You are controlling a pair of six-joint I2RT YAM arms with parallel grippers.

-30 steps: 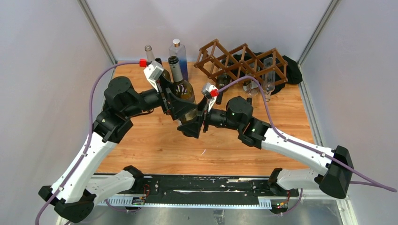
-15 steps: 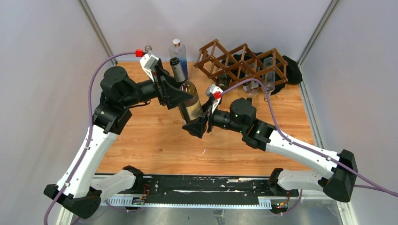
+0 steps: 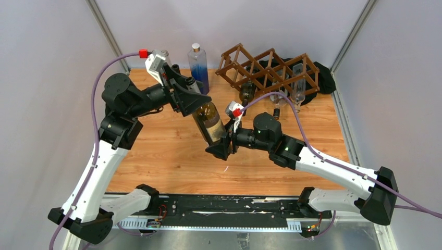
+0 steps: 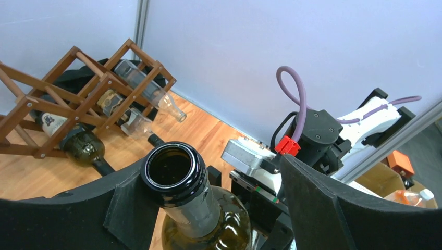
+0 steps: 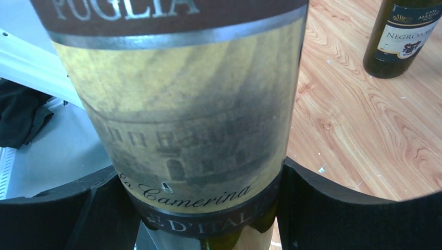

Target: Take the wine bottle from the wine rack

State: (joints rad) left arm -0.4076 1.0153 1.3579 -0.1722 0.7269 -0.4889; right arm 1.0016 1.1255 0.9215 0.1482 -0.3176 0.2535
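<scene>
The wine bottle (image 3: 209, 123), dark green glass with a tan label, hangs tilted above the table's middle, off the wine rack (image 3: 268, 66). My right gripper (image 3: 219, 146) is shut on its lower body; in the right wrist view both fingers press the label's bottom edge (image 5: 198, 156). My left gripper (image 3: 192, 98) is open around the neck. In the left wrist view the open bottle mouth (image 4: 173, 167) rests against the left finger (image 4: 78, 219), and the right finger (image 4: 333, 208) stands well apart. The dark brown lattice rack also shows in the left wrist view (image 4: 68, 86).
The rack holds a dark bottle (image 3: 247, 91) and clear bottles (image 3: 298, 82). A clear bottle of blue liquid (image 3: 198, 65) and other bottles stand at the back left. A black cloth (image 3: 324, 78) lies behind the rack. Another wine bottle (image 5: 398, 36) stands on the wood.
The left gripper slid from the bottle's body up to its neck and moved back-left. The bottle tilted over, and the right gripper carried its base nearer to the front.
</scene>
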